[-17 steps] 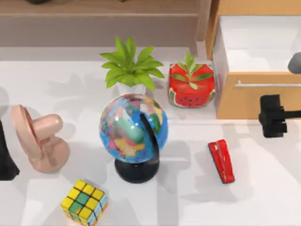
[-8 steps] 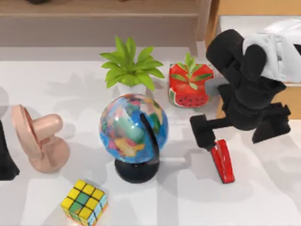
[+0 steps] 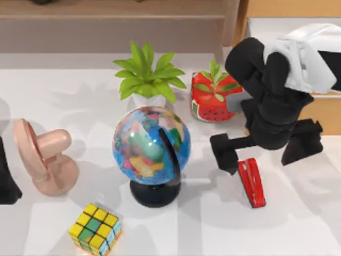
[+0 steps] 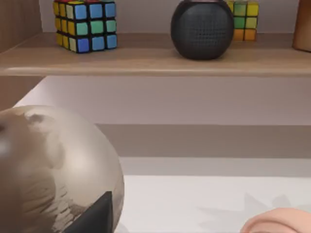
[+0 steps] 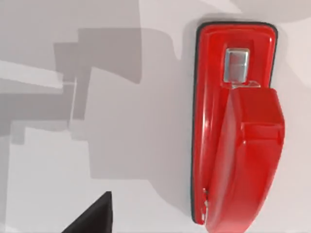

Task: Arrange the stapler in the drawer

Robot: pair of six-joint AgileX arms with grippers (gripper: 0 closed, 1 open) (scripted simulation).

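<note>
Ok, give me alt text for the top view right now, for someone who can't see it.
The right gripper, fingers spread wide, hangs over the far end of the red stapler lying on the white table. The wooden drawer sits at the far right behind the arm; a globe, plants, a puzzle cube and a pink ornament fill the left, with the left arm at the left edge.

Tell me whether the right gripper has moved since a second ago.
Yes. The right gripper went from beside the wooden drawer leftward, over the slim red stapler.
</note>
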